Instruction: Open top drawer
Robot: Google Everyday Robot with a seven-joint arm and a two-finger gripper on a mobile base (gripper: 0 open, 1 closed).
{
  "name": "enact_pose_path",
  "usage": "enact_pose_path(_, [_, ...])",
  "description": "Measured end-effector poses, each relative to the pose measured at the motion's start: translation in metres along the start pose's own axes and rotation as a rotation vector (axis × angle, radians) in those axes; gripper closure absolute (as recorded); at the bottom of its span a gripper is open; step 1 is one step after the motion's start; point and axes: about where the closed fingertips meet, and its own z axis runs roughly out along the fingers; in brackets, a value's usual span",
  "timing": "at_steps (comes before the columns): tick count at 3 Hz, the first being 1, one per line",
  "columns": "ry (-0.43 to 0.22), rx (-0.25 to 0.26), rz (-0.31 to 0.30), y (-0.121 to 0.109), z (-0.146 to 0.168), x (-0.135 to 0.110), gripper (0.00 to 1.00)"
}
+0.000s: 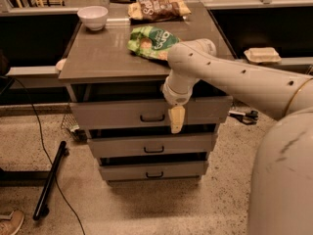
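Note:
The top drawer (112, 114) is the widest of three grey drawers in the cabinet, with a flat grey front and a small dark loop handle (152, 117). My gripper (176, 120) hangs pointing down in front of this drawer's front panel, just right of the handle and apart from it. My white arm (234, 80) reaches in from the right over the cabinet's front right corner. The two narrower drawers (151, 145) sit below.
On the cabinet top (102, 58) lie a white bowl (92, 17), a green chip bag (150, 40) and a brown snack bag (159, 9). A black stand leg (49, 180) and a cable lie on the floor at left. A tool (244, 115) lies at right.

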Motion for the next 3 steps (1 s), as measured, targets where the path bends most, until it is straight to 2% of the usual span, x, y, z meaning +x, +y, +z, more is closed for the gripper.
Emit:
enact_pose_path(2, [0.034,-0.084,0.013,0.008,0.038,-0.001,0.00])
enact_pose_path(3, [0.028,-0.094,0.004,0.021,0.034,-0.001,0.18])
